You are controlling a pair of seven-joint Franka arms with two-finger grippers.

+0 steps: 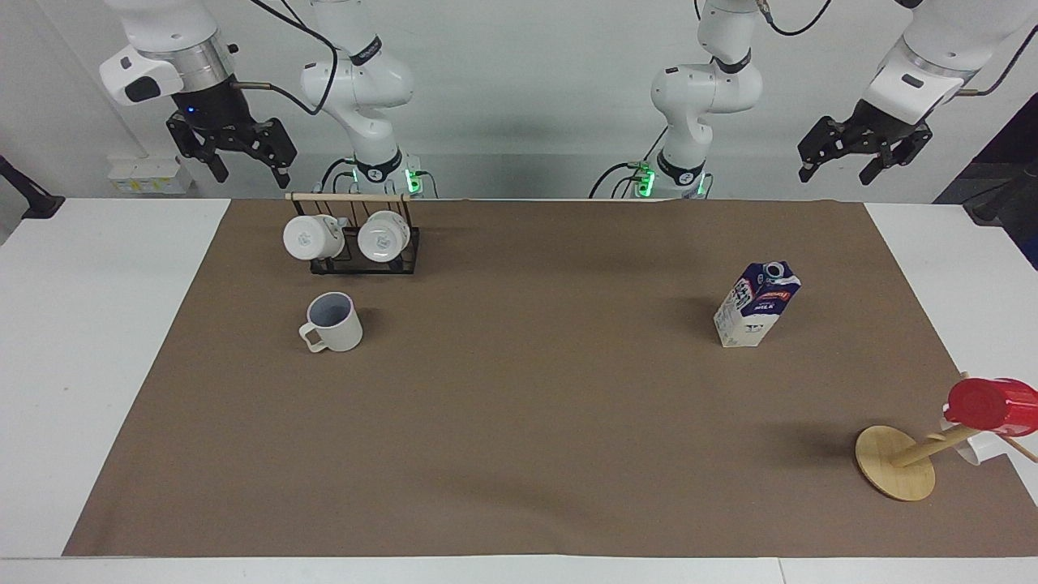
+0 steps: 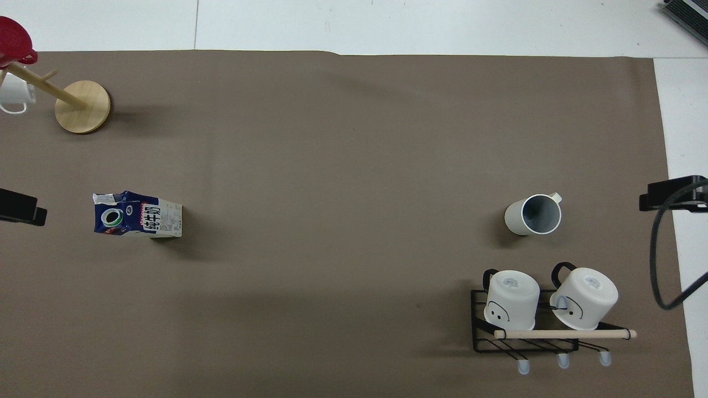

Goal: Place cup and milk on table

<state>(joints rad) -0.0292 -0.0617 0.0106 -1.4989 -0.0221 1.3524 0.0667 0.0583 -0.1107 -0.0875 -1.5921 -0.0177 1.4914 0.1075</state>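
The off-white cup (image 1: 334, 322) stands upright on the brown mat (image 1: 527, 405) of the table (image 1: 97, 324), toward the right arm's end; it also shows in the overhead view (image 2: 534, 214). The milk (image 1: 757, 304) stands upright on the mat toward the left arm's end, its blue top with the round spout showing in the overhead view (image 2: 138, 214). My right gripper (image 1: 251, 169) hangs open and empty high over the table's edge by the rack. My left gripper (image 1: 838, 169) hangs open and empty high over the mat's corner at its own end. Both arms wait.
A black wire rack (image 1: 357, 261) with a wooden bar holds two white mugs (image 2: 531, 301), nearer to the robots than the cup. A wooden mug tree (image 1: 896, 464) with a red cup (image 1: 991, 404) stands farther out than the milk.
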